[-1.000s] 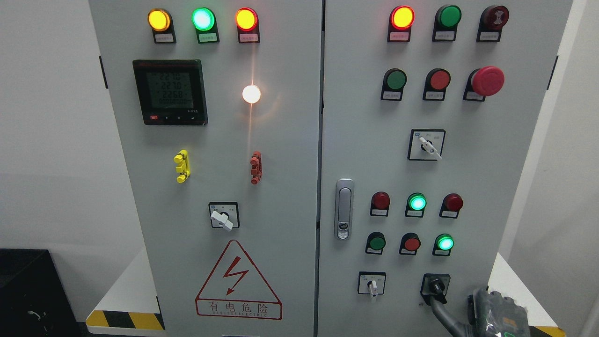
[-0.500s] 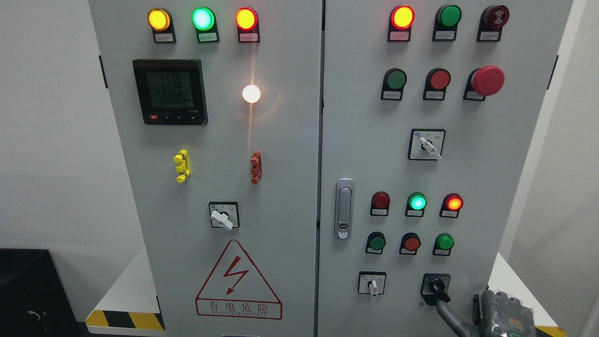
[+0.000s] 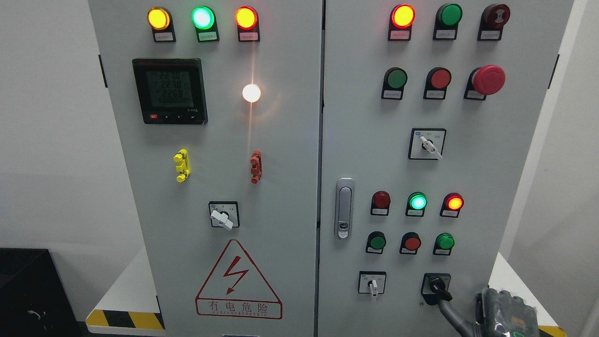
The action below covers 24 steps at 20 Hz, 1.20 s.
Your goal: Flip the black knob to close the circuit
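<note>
Right hand (image 3: pixel 507 312) low right, one finger (image 3: pixel 450 312) reaching to the black knob (image 3: pixel 439 286) (grip unclear). Knob points lower right. Next, I judge: confirm turn, withdraw.

Four rotary switches (image 3: pixel 427 144), one black knob (image 3: pixel 437 285), one meter (image 3: pixel 169 91).

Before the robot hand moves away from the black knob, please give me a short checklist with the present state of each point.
1. Right robot hand in view beside the black knob: ok.
2. A finger reaches up to the knob: ok; real contact: cannot tell.
3. Knob lever turned toward lower right: ok.
4. Red lamp lit: ok.
5. Green lamp below it dark: ok.
6. Left robot hand position: cannot tell, out of view.
</note>
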Available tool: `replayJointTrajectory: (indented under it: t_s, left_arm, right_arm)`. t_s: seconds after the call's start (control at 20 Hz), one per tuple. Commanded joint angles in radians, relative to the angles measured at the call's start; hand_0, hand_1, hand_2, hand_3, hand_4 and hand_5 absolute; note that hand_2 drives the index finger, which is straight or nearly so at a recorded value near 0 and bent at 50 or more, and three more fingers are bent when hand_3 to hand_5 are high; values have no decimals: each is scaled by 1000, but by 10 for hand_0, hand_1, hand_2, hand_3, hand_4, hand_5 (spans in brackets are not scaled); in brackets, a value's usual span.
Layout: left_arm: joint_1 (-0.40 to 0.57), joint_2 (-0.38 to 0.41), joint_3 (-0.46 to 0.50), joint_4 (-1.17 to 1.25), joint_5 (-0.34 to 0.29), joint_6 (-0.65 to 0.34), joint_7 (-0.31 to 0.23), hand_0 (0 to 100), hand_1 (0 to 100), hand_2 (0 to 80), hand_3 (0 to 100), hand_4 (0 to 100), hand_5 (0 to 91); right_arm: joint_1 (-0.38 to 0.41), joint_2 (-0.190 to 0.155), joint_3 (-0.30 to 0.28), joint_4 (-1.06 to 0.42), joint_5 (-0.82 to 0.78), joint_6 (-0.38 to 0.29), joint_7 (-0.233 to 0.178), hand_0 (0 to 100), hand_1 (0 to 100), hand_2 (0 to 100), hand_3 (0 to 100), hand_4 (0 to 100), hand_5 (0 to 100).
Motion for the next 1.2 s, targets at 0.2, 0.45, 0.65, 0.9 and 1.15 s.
replayJointTrajectory:
  t_s: [0.2, 0.45, 0.65, 0.9, 1.15]
  left_arm:
    - [23, 0, 0, -31, 1, 1, -1, 120, 556, 0, 0, 0, 0]
    - [23, 0, 0, -31, -1, 1, -1, 120, 556, 0, 0, 0, 0]
    - [23, 0, 0, -29, -1, 1, -1, 120, 556, 0, 0, 0, 0]
    - [23, 0, 0, -31, -1, 1, -1, 120, 556, 0, 0, 0, 0]
    - [23, 0, 0, -31, -1, 1, -1, 120, 556, 0, 0, 0, 0]
  right_arm:
    - [-2, 0, -6, -11, -1, -11, -11, 0, 0, 875, 1000, 932, 1000]
    - [1, -1, -1, -9, -11, -18, -11, 0, 0, 874, 1000, 936, 1000]
    - [2, -1, 7, -11, -13, -19, -12, 0, 0, 874, 1000, 937, 1000]
    - [7, -1, 16, -9, -13, -25, -12, 0, 0, 874, 1000, 937, 1000]
    - [16, -3, 28, -11, -13, -28, -14, 0, 0, 874, 1000, 940, 1000]
